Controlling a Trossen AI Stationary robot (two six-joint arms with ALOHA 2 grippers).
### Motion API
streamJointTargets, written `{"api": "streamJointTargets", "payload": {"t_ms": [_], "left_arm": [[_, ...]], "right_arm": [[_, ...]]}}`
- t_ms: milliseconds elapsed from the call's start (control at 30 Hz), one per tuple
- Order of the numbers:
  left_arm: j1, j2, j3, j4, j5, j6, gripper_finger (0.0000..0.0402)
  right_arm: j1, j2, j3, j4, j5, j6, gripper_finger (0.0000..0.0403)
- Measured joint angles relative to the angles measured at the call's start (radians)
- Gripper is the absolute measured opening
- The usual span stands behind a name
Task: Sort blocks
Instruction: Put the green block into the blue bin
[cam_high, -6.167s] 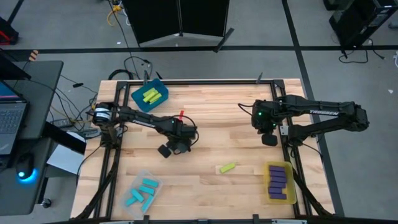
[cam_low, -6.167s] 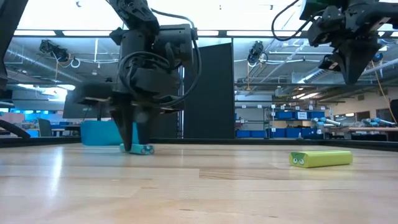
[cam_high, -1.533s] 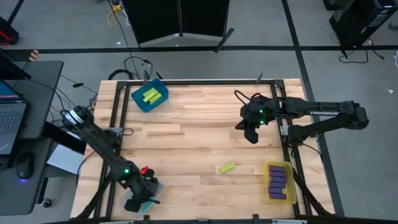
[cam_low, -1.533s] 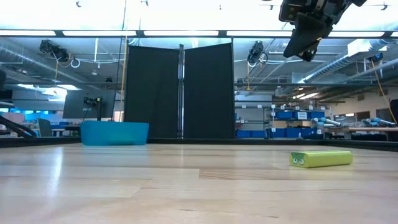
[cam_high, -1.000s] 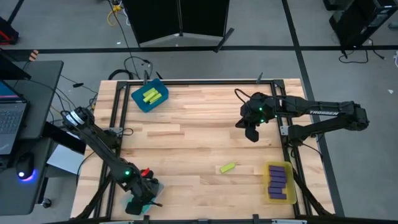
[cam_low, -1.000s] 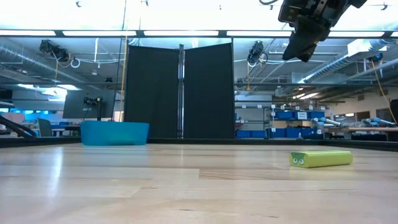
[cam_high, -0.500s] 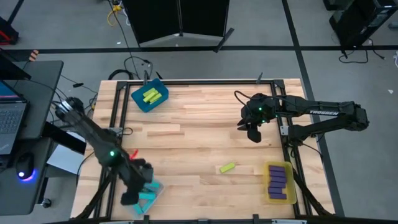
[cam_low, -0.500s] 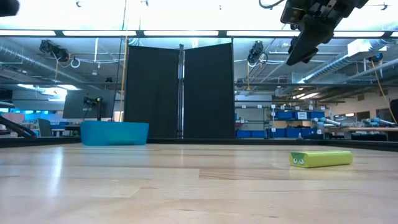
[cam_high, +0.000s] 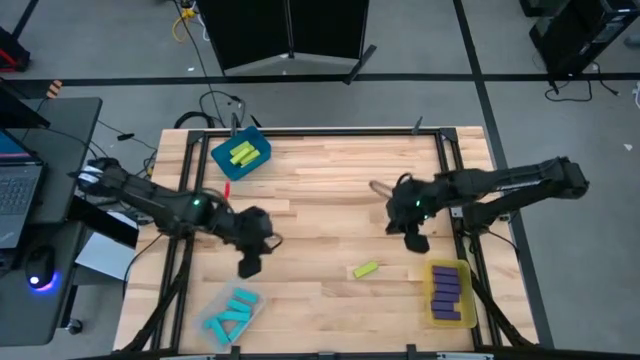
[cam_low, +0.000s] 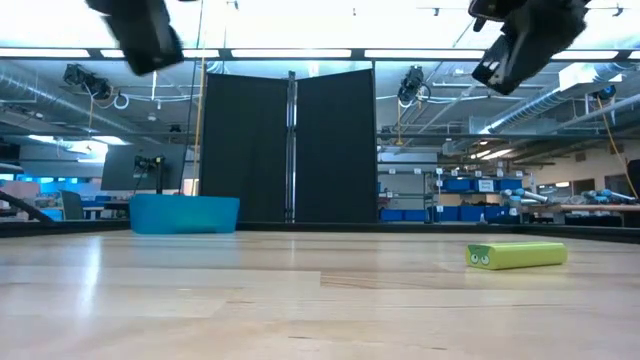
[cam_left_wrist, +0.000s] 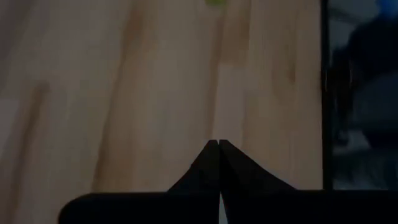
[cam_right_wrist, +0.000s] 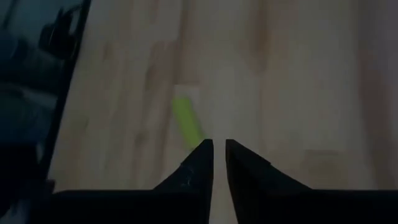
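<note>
Right tool (cam_high: 416, 241), fingers a narrow slit apart and empty, hangs right of centre above one smooth lime block (cam_high: 365, 269) lying on the pale wood counter (cam_high: 330, 200). Left tool (cam_high: 250, 264), fingers pressed together and empty, hovers left of centre over bare planks

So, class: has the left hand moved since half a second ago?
Yes. The left hand has gone from the clear bin toward the table's middle.
</note>
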Motion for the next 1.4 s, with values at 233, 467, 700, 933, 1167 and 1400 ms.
{"api": "streamJointTargets", "payload": {"t_ms": [233,467,700,933,1167,1400], "left_arm": [[0.139,0.0,-0.079,0.224,0.01,0.095,0.0004],[0.176,0.0,-0.096,0.251,0.058,0.121,0.0005],[0.176,0.0,-0.096,0.219,0.07,0.14,0.0006],[0.176,0.0,-0.096,0.164,0.091,0.141,0.0007],[0.176,0.0,-0.096,0.15,0.115,0.155,0.0007],[0.176,0.0,-0.096,0.111,0.14,0.182,0.0007]], "right_arm": [[0.179,0.155,0.0,0.02,0.055,0.044,0.0095],[0.241,0.35,0.0,0.132,0.081,0.044,0.016],[0.242,0.495,0.0,0.212,0.09,-0.019,0.0201],[0.242,0.562,0.0,0.251,0.09,-0.076,0.0205],[0.242,0.591,-0.001,0.259,0.09,-0.106,0.0199],[0.26,0.638,0.0,0.268,0.088,-0.131,0.0197]]}}
